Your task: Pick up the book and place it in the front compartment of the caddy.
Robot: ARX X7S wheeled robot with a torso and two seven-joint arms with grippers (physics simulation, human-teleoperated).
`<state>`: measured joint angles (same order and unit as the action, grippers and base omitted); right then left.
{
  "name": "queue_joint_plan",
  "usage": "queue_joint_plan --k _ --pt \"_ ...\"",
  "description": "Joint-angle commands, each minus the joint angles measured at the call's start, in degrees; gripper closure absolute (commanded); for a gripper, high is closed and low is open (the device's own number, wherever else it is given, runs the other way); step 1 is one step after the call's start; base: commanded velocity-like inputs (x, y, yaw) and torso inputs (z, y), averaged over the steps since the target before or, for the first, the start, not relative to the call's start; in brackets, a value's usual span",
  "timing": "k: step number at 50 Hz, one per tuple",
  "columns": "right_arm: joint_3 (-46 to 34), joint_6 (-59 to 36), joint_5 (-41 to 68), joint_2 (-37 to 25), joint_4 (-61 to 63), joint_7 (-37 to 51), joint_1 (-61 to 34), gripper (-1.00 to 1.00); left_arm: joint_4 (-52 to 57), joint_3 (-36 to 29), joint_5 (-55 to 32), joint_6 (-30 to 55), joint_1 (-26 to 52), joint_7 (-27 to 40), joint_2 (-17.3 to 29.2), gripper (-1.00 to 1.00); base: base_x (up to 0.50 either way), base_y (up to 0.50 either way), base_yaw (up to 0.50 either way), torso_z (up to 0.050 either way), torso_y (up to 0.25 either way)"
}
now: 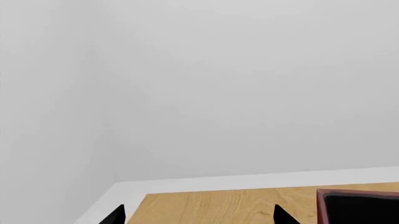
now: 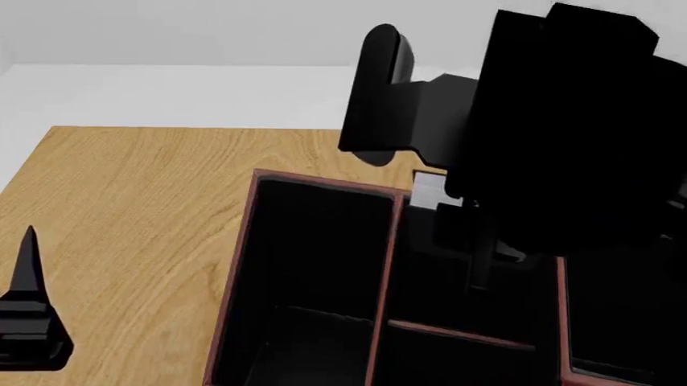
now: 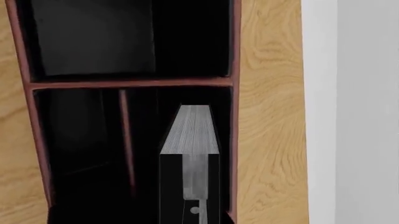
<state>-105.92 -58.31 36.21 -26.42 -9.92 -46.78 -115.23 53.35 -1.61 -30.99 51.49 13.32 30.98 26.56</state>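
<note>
The book (image 3: 190,130) shows its white page edges in the right wrist view, standing on edge between black covers. My right gripper (image 3: 190,156) is shut on it, one black finger on each cover. It hangs above a narrow black-lined section of the reddish-brown caddy (image 3: 131,84), close beside the caddy's outer wall (image 3: 234,140). In the head view my right arm (image 2: 558,121) covers the far right part of the caddy (image 2: 244,265). My left gripper (image 1: 199,217) is open and empty, off to the caddy's left.
The caddy stands on a wooden table (image 2: 129,209). The table's edge (image 3: 302,116) runs close beside the caddy's wall, with white floor beyond. A caddy corner (image 1: 358,205) shows in the left wrist view, and the left fingers (image 2: 29,265) stand over bare wood.
</note>
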Motion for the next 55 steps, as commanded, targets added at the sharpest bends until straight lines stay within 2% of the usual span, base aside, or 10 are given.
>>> queue_joint_plan --k 1,55 --pt "0.6 3.2 -3.5 0.8 -2.3 1.6 1.6 1.0 0.1 0.2 -0.4 -0.5 -0.6 0.5 0.5 -1.0 0.0 0.0 0.0 0.0 0.0" --pt "-1.6 4.9 -4.9 2.0 -6.1 3.6 10.6 1.0 -0.3 -0.4 -2.5 -1.6 -0.3 2.7 2.3 -1.0 0.0 0.0 0.0 0.0 0.001"
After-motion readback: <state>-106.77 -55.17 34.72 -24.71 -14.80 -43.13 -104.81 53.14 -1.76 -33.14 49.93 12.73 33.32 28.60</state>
